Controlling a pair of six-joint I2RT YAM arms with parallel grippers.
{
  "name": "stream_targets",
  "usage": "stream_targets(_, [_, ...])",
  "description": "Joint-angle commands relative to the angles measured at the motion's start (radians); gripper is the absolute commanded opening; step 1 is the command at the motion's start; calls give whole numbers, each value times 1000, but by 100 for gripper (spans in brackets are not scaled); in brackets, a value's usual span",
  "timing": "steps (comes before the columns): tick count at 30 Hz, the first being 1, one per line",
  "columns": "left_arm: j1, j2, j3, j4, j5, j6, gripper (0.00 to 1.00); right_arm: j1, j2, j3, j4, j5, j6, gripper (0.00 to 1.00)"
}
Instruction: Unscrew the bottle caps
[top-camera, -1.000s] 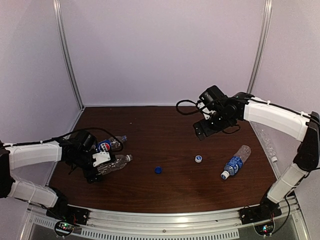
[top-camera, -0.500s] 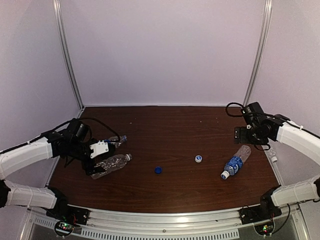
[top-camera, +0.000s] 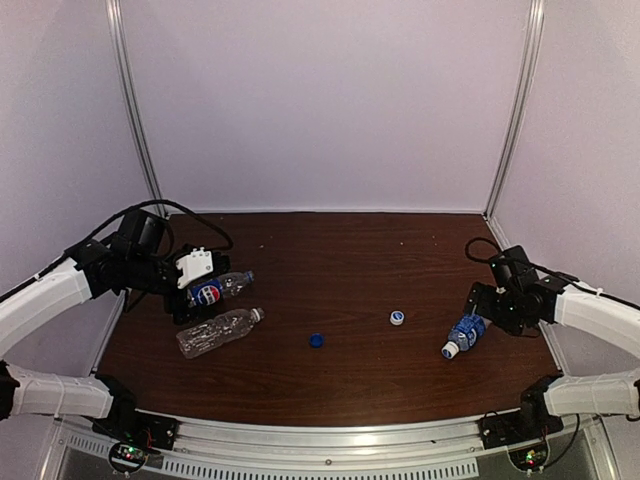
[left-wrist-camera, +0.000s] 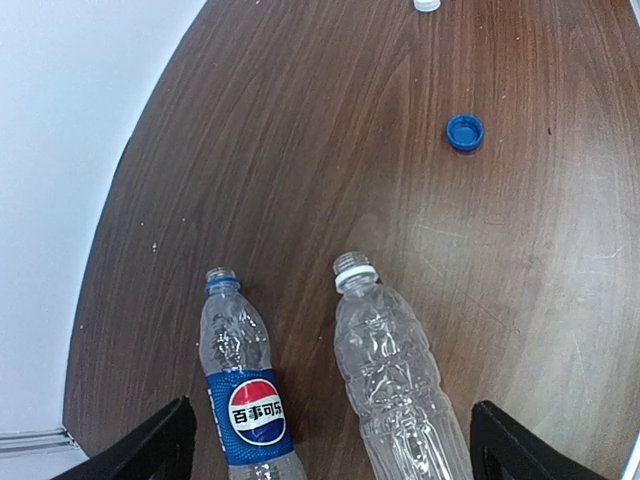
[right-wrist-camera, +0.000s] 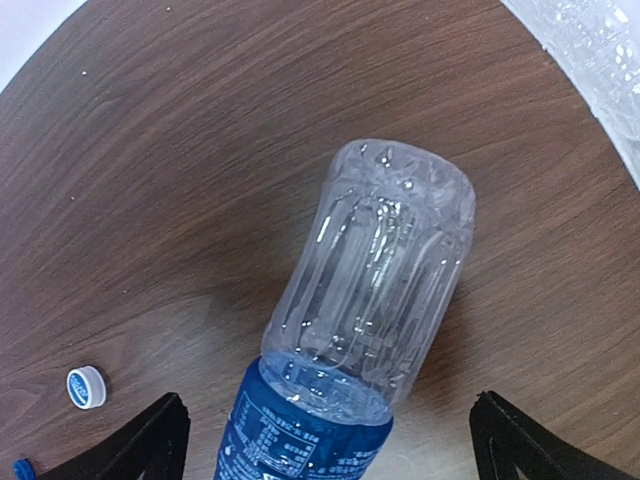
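The Pepsi bottle (left-wrist-camera: 245, 400) and an unlabelled bottle (left-wrist-camera: 395, 380) lie side by side, both necks open and uncapped. My left gripper (left-wrist-camera: 330, 420) is open and empty, hovering above them; it is at the left in the top view (top-camera: 190, 298). A dark blue cap (top-camera: 316, 340) and a white cap (top-camera: 397, 318) lie loose mid-table. My right gripper (right-wrist-camera: 330, 410) is open, its fingers either side of a blue-labelled bottle (right-wrist-camera: 370, 290) without touching it. That bottle (top-camera: 465, 332) has a white cap (top-camera: 449, 352) at its near end.
A fourth clear bottle (right-wrist-camera: 600, 60) lies by the right wall, mostly hidden under my right arm in the top view. The white cap (right-wrist-camera: 86, 387) lies left of the blue-labelled bottle. White walls and metal posts enclose the brown table (top-camera: 330, 260).
My left gripper lifted off the unlabelled bottle and moved back over the Pepsi bottle. My right arm swung from the back middle to the right and down over the blue-labelled bottle.
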Motion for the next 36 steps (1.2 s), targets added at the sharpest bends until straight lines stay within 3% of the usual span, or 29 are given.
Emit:
stream_targets(1, [-5, -10, -12, 18, 37, 5, 97, -4, 8, -86, 114, -92, 75, 100])
stream_targets(8, [-5, 0, 13, 25, 27, -3, 97, 20, 118, -72, 186, -136, 53, 99])
stream_targets(12, [-5, -7, 13, 25, 29, -7, 98, 21, 107, -105, 213, -125, 47, 89])
stream_targets(20, [-5, -10, 57, 25, 40, 2, 97, 20, 40, -80, 228, -191, -22, 59])
stream_targets(26, [-14, 0, 145, 23, 36, 42, 97, 20, 36, 60, 151, -282, -145, 57])
stream_targets(28, [-39, 18, 188, 13, 14, 90, 97, 20, 51, 149, 145, -387, -194, 56])
stream_targets(32, [-175, 97, 330, 12, -176, 241, 97, 49, 117, 341, 119, -588, -241, 53])
stream_targets(36, [-337, 163, 399, 127, -363, 401, 97, 152, 218, 524, 125, -703, -237, 53])
